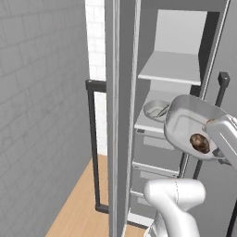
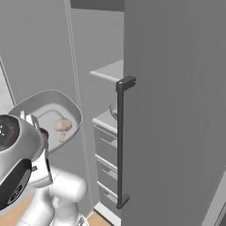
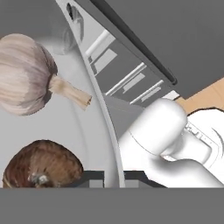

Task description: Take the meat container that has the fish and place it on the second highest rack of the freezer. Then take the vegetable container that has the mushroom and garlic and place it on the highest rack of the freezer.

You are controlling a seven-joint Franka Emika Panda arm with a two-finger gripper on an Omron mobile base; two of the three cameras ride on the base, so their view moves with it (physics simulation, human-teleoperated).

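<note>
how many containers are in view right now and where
2. One container sits on the second highest rack inside the freezer. The vegetable container, holding the mushroom and garlic, is at the gripper in front of the freezer.

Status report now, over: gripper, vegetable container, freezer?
Gripper shut on vegetable container, garlic and mushroom inside. Freezer open, highest rack bare. Fish container below.

A grey tiled wall (image 1: 41,115) runs along the left side, meeting a strip of white tiling (image 1: 97,41) further back. Below them lies a pale wooden floor (image 1: 78,203), warm orange-tan in colour. The same floor (image 3: 205,96) shows as a small patch in the hand view, beyond the grey cabinet fronts.
</note>
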